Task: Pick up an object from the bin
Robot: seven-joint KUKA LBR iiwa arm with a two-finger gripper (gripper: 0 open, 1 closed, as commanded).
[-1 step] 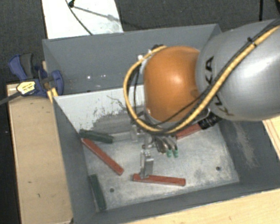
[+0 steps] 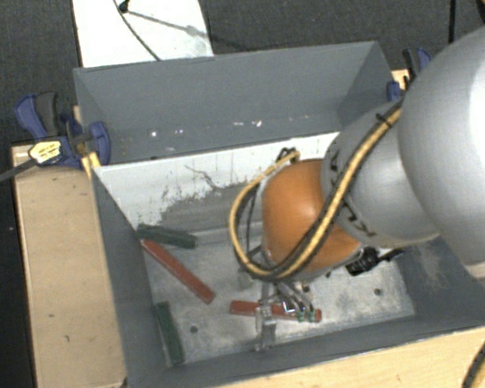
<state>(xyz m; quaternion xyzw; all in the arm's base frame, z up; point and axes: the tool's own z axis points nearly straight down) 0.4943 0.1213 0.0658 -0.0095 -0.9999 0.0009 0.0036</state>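
Note:
My gripper (image 2: 276,312) reaches down to the bin floor near the front wall, just below the arm's orange cover. The left end of a red stick shows at its left side. The right end of the same stick shows at its right side; whether the gripper touches it is unclear. Farther left, a long red stick (image 2: 178,271) rests slantwise on the floor.
A dark green block (image 2: 167,237) lies at the back left, by the upper end of the red stick. A dark green bar (image 2: 167,333) lies along the left wall near the front. The arm and its cover hide part of the bin's right half.

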